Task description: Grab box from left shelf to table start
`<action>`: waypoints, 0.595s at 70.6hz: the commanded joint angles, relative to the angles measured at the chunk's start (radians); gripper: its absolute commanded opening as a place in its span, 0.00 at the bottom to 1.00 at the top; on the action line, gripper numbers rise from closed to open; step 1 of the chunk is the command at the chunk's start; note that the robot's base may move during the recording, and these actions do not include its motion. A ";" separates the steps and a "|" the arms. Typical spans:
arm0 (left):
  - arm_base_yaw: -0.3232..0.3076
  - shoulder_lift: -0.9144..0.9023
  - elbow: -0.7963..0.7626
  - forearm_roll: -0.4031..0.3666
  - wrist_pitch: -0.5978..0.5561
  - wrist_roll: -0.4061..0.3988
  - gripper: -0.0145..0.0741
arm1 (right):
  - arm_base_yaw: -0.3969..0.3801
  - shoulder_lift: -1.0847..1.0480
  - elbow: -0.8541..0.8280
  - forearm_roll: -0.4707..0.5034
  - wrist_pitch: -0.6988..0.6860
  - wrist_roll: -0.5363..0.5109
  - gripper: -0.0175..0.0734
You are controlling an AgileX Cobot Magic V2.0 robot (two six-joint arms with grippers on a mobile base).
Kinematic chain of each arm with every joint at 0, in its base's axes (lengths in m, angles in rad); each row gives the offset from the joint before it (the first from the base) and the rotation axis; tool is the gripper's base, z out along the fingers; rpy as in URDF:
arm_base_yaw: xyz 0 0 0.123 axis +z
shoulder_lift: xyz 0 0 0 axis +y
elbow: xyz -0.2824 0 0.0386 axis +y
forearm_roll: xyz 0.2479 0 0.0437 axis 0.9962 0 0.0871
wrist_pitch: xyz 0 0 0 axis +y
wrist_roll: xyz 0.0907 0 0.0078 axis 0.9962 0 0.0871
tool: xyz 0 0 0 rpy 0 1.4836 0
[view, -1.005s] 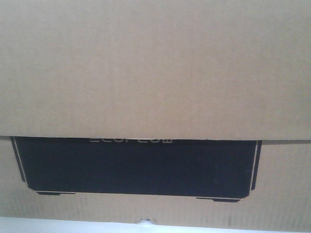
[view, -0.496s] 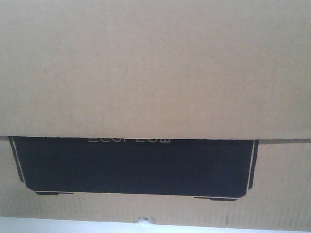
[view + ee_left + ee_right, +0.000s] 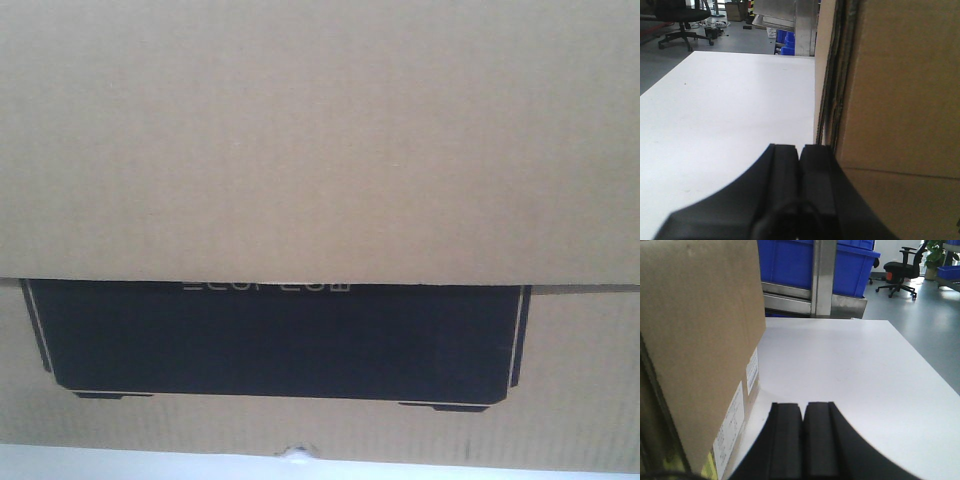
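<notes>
Two grippers, left and right, fingers pressed together and holding nothing, flank the box standing on the table. Its black panel sits marginally higher than half a second earlier.

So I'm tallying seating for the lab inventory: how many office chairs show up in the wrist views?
2. One office chair stands at the top left of the left wrist view, another at the top right of the right wrist view. The box may hide more.
</notes>
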 commanded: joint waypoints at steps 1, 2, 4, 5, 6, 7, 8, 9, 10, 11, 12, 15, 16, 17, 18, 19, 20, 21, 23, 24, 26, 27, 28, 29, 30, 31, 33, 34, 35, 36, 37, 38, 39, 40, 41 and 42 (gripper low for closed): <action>0.001 -0.011 -0.002 -0.008 -0.094 -0.006 0.05 | -0.006 -0.023 -0.008 0.012 -0.121 0.003 0.26; 0.001 -0.011 -0.002 -0.008 -0.094 -0.006 0.05 | -0.006 -0.023 -0.008 0.012 -0.120 0.003 0.26; 0.001 -0.011 -0.002 -0.008 -0.094 -0.006 0.05 | -0.006 -0.021 -0.008 0.012 -0.121 0.003 0.26; 0.001 -0.011 -0.002 -0.008 -0.094 -0.006 0.05 | -0.006 -0.021 -0.008 0.012 -0.121 0.003 0.26; 0.001 -0.011 -0.002 -0.008 -0.094 -0.006 0.05 | -0.006 -0.021 -0.008 0.012 -0.121 0.003 0.26; 0.001 -0.011 -0.002 -0.008 -0.094 -0.006 0.05 | -0.006 -0.021 -0.008 0.012 -0.121 0.003 0.26; 0.001 -0.011 -0.002 -0.008 -0.094 -0.006 0.05 | -0.006 -0.021 -0.008 0.012 -0.121 0.003 0.26; 0.001 -0.011 -0.002 -0.008 -0.094 -0.006 0.05 | -0.006 -0.021 -0.008 0.012 -0.121 0.003 0.26; 0.001 -0.011 -0.002 -0.008 -0.094 -0.006 0.05 | -0.006 -0.021 -0.008 0.012 -0.120 0.003 0.26; 0.001 -0.011 -0.002 -0.008 -0.094 -0.006 0.05 | -0.006 -0.021 -0.008 0.012 -0.120 0.003 0.26; 0.001 -0.011 -0.002 -0.008 -0.094 -0.006 0.05 | -0.006 -0.021 -0.008 0.012 -0.120 0.003 0.26; 0.001 -0.011 -0.002 -0.008 -0.094 -0.006 0.05 | -0.006 -0.021 -0.008 0.012 -0.120 0.003 0.26; 0.001 -0.011 -0.002 -0.008 -0.094 -0.006 0.05 | -0.006 -0.021 -0.008 0.012 -0.120 0.003 0.26; 0.001 -0.011 -0.002 -0.008 -0.094 -0.006 0.05 | -0.006 -0.021 -0.008 0.012 -0.120 0.003 0.26; 0.001 -0.011 -0.002 -0.008 -0.094 -0.006 0.05 | -0.006 -0.021 -0.008 0.012 -0.120 0.003 0.26; 0.001 -0.011 -0.002 -0.008 -0.094 -0.006 0.05 | -0.006 -0.021 -0.008 0.012 -0.120 0.003 0.26; 0.001 -0.011 -0.002 -0.008 -0.094 -0.006 0.05 | -0.006 -0.021 -0.008 0.012 -0.120 0.003 0.26; 0.001 -0.011 -0.002 -0.008 -0.094 -0.006 0.05 | -0.006 -0.021 -0.008 0.012 -0.120 0.003 0.26; 0.001 -0.011 -0.002 -0.008 -0.094 -0.006 0.05 | -0.006 -0.021 -0.008 0.012 -0.120 0.003 0.26; 0.001 -0.011 -0.002 -0.008 -0.094 -0.006 0.05 | -0.006 -0.021 -0.008 0.012 -0.120 0.003 0.26; 0.001 -0.011 -0.002 -0.008 -0.094 -0.006 0.05 | -0.006 -0.021 -0.008 0.012 -0.120 0.003 0.26; 0.001 -0.011 -0.002 -0.008 -0.094 -0.006 0.05 | -0.006 -0.021 -0.008 0.012 -0.120 0.003 0.26; 0.001 -0.011 -0.002 -0.008 -0.094 -0.006 0.05 | -0.006 -0.021 -0.008 0.012 -0.120 0.003 0.26; 0.001 -0.011 -0.002 -0.008 -0.094 -0.006 0.05 | -0.006 -0.021 -0.008 0.012 -0.120 0.003 0.26; 0.001 -0.011 -0.002 -0.008 -0.094 -0.006 0.05 | -0.006 -0.021 -0.008 0.012 -0.120 0.003 0.26; 0.001 -0.011 -0.002 -0.008 -0.094 -0.006 0.05 | -0.006 -0.021 -0.008 0.012 -0.120 0.003 0.26; 0.001 -0.011 -0.002 -0.008 -0.094 -0.006 0.05 | -0.006 -0.021 -0.008 0.012 -0.120 0.003 0.26; 0.001 -0.011 -0.002 -0.008 -0.094 -0.006 0.05 | -0.006 -0.021 -0.008 0.012 -0.120 0.003 0.26; 0.001 -0.011 -0.002 -0.008 -0.094 -0.006 0.05 | -0.006 -0.021 -0.008 0.012 -0.120 0.003 0.26; 0.001 -0.011 -0.002 -0.008 -0.094 -0.006 0.05 | -0.006 -0.021 -0.008 0.012 -0.120 0.003 0.26; 0.001 -0.011 -0.002 -0.008 -0.094 -0.006 0.05 | -0.006 -0.021 -0.008 0.012 -0.120 0.003 0.26; 0.001 -0.011 -0.002 -0.008 -0.094 -0.006 0.05 | -0.006 -0.021 -0.008 0.012 -0.120 0.003 0.26; 0.001 -0.011 -0.002 -0.008 -0.094 -0.006 0.05 | -0.006 -0.021 -0.008 0.012 -0.120 0.003 0.26; 0.001 -0.011 -0.002 -0.008 -0.094 -0.006 0.05 | -0.006 -0.021 -0.008 0.012 -0.120 0.003 0.26; 0.001 -0.011 -0.002 -0.008 -0.094 -0.006 0.05 | -0.006 -0.021 -0.008 0.012 -0.120 0.003 0.26; 0.001 -0.011 -0.002 -0.008 -0.094 -0.006 0.05 | -0.006 -0.021 -0.008 0.012 -0.120 0.003 0.26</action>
